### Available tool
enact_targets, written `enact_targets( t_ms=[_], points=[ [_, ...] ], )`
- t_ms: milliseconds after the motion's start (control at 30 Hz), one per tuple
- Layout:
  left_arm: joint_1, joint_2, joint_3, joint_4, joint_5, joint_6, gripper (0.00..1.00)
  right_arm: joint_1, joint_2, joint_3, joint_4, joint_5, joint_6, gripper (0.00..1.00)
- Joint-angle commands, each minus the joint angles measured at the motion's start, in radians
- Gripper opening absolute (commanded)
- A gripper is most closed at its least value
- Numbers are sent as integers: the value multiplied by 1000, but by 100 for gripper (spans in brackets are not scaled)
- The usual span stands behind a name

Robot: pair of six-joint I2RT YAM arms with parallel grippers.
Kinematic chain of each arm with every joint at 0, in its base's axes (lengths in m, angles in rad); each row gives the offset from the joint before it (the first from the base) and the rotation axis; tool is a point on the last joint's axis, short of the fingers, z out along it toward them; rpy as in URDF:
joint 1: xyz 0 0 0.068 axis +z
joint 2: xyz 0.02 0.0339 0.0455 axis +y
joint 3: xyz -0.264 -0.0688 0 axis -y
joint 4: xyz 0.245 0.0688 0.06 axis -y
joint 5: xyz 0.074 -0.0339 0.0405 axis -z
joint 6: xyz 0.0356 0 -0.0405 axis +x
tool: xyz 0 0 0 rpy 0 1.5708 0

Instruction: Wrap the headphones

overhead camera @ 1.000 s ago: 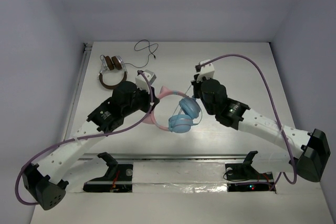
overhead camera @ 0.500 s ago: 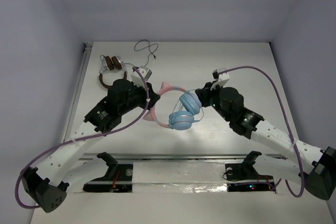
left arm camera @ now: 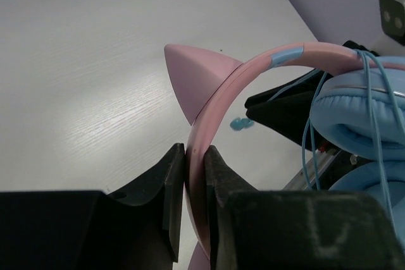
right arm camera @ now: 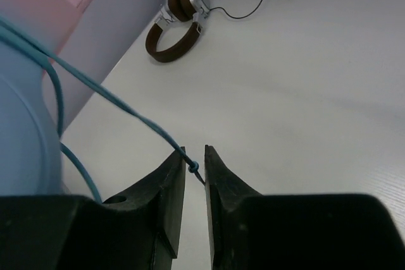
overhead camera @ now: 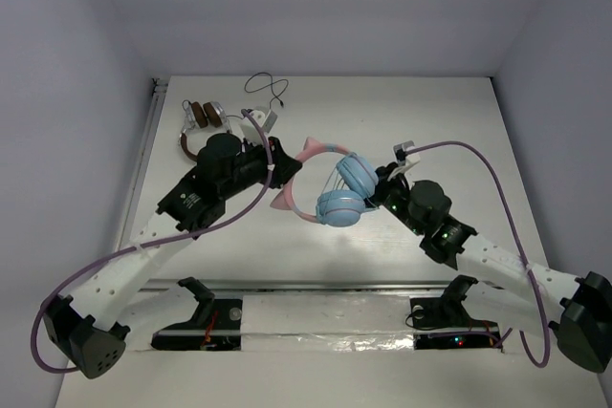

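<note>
The headphones (overhead camera: 341, 193) have a pink cat-ear headband (left arm camera: 253, 71), light-blue ear cups (left arm camera: 354, 112) and a thin light-blue cable (right arm camera: 114, 102). They hang above the middle of the table with the cups stacked together. My left gripper (overhead camera: 283, 167) is shut on the headband near one cat ear, as the left wrist view (left arm camera: 195, 156) shows. My right gripper (overhead camera: 385, 184) is just right of the cups. In the right wrist view it (right arm camera: 195, 156) is pinched on the cable, which runs taut up to the left towards the cups.
Brown headphones with silver trim (overhead camera: 201, 126) lie at the back left of the table, and their black cable (overhead camera: 266, 86) trails towards the back wall. They also show in the right wrist view (right arm camera: 177, 26). Walls enclose the table on three sides.
The right gripper has swung back towards the near side with the cable. The left gripper has carried the headband a little right, and the ear cups have shifted up and right.
</note>
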Motion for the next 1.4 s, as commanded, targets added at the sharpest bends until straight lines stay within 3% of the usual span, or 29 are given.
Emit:
enact_targets(
  t_ms=[0, 167, 400, 467, 633, 767, 1033, 1367],
  points=[
    [3, -4, 103, 200, 37, -78, 0, -9, -11, -18, 108, -12, -6, 25],
    [3, 33, 144, 201, 46, -76, 0, -18, -19, -7, 124, 10, -38, 34],
    [3, 33, 172, 200, 19, -99, 0, -18, -44, -6, 130, 1, -46, 31],
    [3, 36, 181, 208, 23, -113, 0, -18, -51, -16, 141, -4, -35, 21],
    [3, 45, 164, 229, -12, -156, 0, -18, -65, -39, 174, -22, 64, 7],
    [3, 64, 88, 367, -95, -252, 0, -18, -15, -61, 219, -155, 202, 1],
    [3, 214, 54, 609, -276, -401, 0, -18, -25, -147, 292, -187, 486, 1],
    [3, 384, 67, 740, -333, -428, 0, -18, 48, -131, 449, -410, 526, 3]
  ],
)
